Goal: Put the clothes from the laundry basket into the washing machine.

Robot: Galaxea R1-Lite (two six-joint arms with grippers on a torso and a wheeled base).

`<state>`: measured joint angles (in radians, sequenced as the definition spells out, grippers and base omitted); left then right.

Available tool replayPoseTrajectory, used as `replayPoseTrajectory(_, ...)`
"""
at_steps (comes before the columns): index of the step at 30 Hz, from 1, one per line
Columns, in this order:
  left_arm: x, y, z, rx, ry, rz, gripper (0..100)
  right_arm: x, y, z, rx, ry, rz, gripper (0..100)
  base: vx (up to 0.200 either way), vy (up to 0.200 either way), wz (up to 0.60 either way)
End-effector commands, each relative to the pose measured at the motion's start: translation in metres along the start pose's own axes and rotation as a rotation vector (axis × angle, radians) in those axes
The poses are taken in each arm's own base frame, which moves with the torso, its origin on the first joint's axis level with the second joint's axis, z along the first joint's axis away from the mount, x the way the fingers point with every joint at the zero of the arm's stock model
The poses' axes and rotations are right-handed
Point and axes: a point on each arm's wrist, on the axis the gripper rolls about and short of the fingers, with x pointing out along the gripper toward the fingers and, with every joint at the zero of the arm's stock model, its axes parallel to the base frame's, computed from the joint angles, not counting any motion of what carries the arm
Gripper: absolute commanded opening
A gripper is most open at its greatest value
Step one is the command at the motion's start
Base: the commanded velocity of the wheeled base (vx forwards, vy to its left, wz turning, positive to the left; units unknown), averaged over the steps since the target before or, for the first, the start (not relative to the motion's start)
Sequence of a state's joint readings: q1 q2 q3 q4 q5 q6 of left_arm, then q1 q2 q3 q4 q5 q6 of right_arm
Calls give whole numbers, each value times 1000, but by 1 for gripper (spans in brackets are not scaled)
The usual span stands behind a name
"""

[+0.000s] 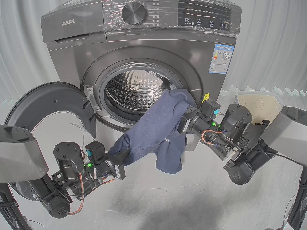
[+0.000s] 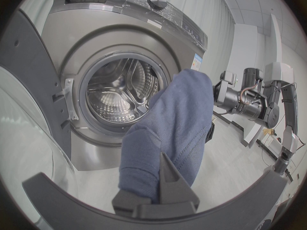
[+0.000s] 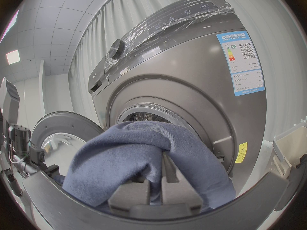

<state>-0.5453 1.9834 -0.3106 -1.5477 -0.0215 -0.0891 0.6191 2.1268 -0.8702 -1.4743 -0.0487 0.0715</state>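
The navy garment [image 1: 156, 128] hung in front of the washing machine's [image 1: 140, 48] open drum. The left gripper [image 1: 125, 153] had its fingers clenched on the lower end, the right gripper [image 1: 186, 111] on the upper end, near the rim. The laundry basket [image 1: 259, 104] stood to the right.

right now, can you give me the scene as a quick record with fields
garment: blue garment, held up between both grippers before the drum opening
left gripper: shut on its lower end
right gripper: shut on its upper end, by the opening's rim
washing machine: door swung open to robot's left
drum: visible part bare
laundry basket: right of the machine
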Motion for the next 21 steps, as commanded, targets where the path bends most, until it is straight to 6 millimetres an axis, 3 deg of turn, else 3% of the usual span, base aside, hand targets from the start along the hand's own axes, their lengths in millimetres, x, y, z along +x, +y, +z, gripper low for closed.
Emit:
replayPoseTrajectory(1,3,0,-10,0,38,1,0,-1,1,3,1,-8,2,0,0,0,0)
replayPoseTrajectory(5,2,1,-12,-1,48,4,0,-1,0,3,1,-8,1,0,0,0,0)
replayPoseTrajectory(6,1,0,-12,-5,50,1,100,0,-2,3,-2,-7,-5,0,0,0,0)
replayPoseTrajectory(13,-11,-13,-9,-3,54,-46,100,3,-11,2,-7,-7,-29,0,0,0,0)
replayPoseTrajectory(21,-40,-40,-11,23,95,-197,100,13,-7,-10,-3,7,-26,0,0,0,0)
